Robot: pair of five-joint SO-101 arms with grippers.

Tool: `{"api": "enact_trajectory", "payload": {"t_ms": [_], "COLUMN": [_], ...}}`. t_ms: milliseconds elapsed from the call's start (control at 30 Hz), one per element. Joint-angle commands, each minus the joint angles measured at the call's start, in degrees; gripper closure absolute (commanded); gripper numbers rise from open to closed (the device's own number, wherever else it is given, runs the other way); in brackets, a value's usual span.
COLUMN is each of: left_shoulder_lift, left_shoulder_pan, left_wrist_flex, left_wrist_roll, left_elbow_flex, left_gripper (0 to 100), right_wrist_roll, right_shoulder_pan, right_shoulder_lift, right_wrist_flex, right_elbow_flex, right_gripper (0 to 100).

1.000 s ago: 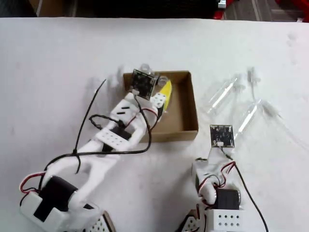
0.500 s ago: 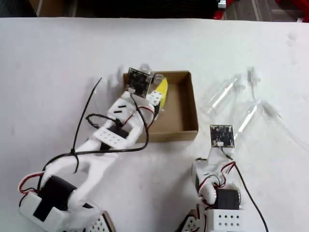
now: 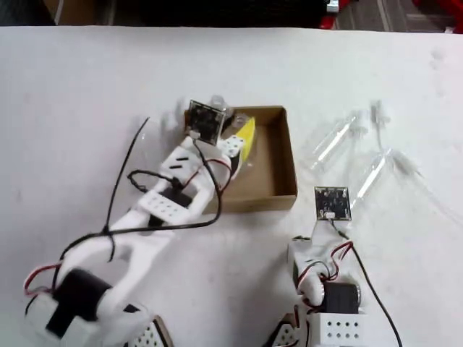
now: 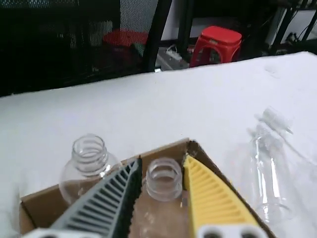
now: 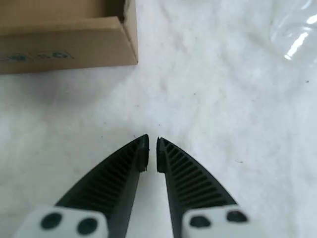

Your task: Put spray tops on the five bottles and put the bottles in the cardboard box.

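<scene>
— While the right arm (image 3: 322,275) hangs nearest us, jaws almost together on nothing above the bench (image 3: 87,87), how far along would you say we are?
— Barely begun, I'd judge. The left arm (image 3: 173,195) has its jaws open around the neck of an uncapped bottle (image 4: 163,178) inside the cardboard box (image 3: 278,194).
— And beyond?
— Two bottles (image 3: 334,141) lie right of the box, with what look like loose spray tops (image 3: 377,112) beside them. Another open-necked bottle (image 4: 89,156) stands inside the box, by the far wall. No top looks fitted.

Prob. a lab/workshop: red stool (image 4: 216,43), black mesh rack (image 4: 54,39) behind white-clothed table (image 4: 148,109).
</scene>
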Motion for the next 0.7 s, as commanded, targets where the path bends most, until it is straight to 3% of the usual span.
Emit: {"api": "enact_trajectory", "payload": {"t_ms": [0,400,667], "left_shoulder_lift": [-9.0,-27.8,-40.3], "left_shoulder_pan": [-0.6,-3.7,-15.9], "left_wrist_flex": [6.9,37.3,55.0], "left_wrist_roll": [1.0,1.0,0.6], "left_elbow_flex": [-1.8,-10.5,-10.5], "left_gripper": [86,86,86], "right_wrist_roll": [-0.4,-0.4,-0.4], "right_shoulder_pan": [0.2,0.2,0.2], "right_shoulder_lift": [-0.1,-0.1,-0.1], "right_wrist_flex": [0.4,0.4,0.5], "right_elbow_flex": [0.5,0.5,0.5], "right_gripper": [98.4,98.4,98.4]}}
